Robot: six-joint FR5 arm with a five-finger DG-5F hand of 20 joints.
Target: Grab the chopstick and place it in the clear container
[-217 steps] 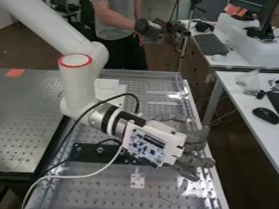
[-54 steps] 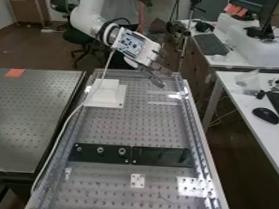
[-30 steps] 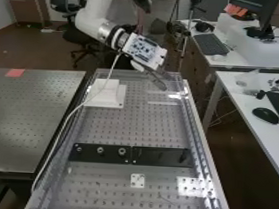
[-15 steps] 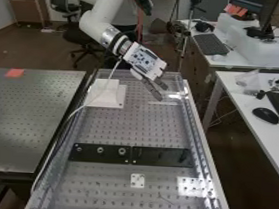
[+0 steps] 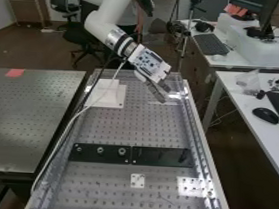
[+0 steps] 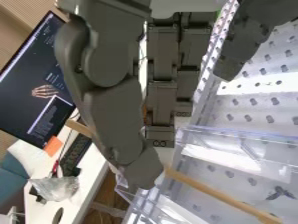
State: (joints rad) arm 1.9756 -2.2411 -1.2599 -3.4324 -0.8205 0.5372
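Chopstick held by the robot hand near a clear container. Partly hidden: the slender, pale wooden chopstick (image 6: 223,195), whose middle passes behind a broad dark grey digit (image 6: 118,117) in the wrist view. A short length emerges on one side of this digit and a longer length on the other, the latter cut off by the picture's edge. The dark grey hand (image 5: 157,90) is closed in a pinch about the chopstick, the contact itself being masked by the digit. The chopstick lies crosswise at the fingertips, its longer portion overlapping the transparent plastic container (image 6: 234,133) in the wrist view; whether it lies above the rim or outside the walls cannot be told. The container's clear walls, broken up by glare, are hard to trace and stand near the fingertips.

In the high view, the hand slants down over the far end of the perforated metal bench (image 5: 139,127). Near it rests a stepped white block (image 5: 109,94), crossed by a white cable (image 5: 72,123). Nearer the camera lies a flat black plate with round fittings (image 5: 111,154). Wrist view, beyond the digit: a dark monitor (image 6: 40,75) and a crumpled clear plastic bag (image 6: 56,188) on a white desk (image 6: 83,187).
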